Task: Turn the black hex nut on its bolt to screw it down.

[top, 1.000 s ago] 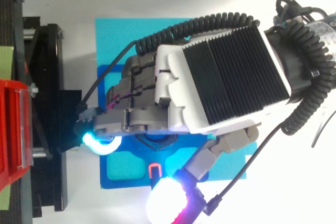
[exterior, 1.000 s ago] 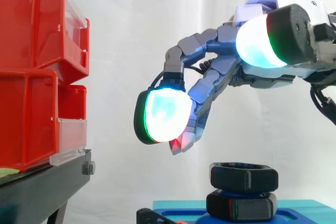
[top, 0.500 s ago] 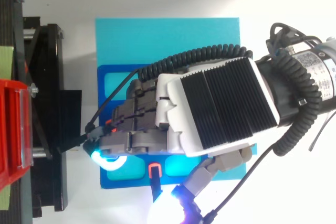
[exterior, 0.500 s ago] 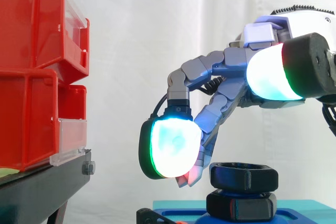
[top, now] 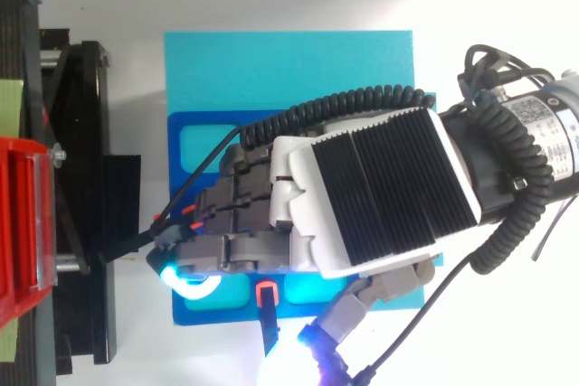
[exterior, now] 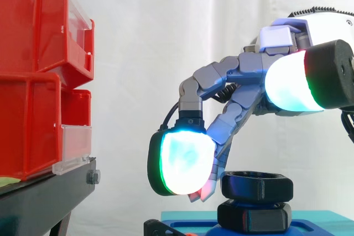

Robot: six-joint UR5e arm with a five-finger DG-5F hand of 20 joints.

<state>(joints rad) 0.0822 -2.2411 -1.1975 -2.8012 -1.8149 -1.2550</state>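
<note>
The black hex nut (exterior: 257,186) sits high on its bolt, above a second black hex piece (exterior: 254,216) on the blue base (exterior: 188,227). My hand (exterior: 232,73) reaches in from the right and hangs over the nut, open, its fingers bent downward. One glowing fingertip (exterior: 185,161) hangs just left of the nut at its height, and a red-lit fingertip (exterior: 206,189) is close beside the nut's left edge. The thumb pad (exterior: 290,84) stays raised, well above the nut. From above, the hand (top: 371,192) covers the nut and the blue base (top: 208,142).
Red bins (exterior: 38,75) are stacked on a black stand (exterior: 44,200) at the left, a short gap from the fingertips. A cyan mat (top: 289,65) lies under the blue base. White curtain behind.
The hand has come down and shifted toward the near edge of the base. Its fingertips have dropped from above the nut to the nut's own height beside its left edge.
</note>
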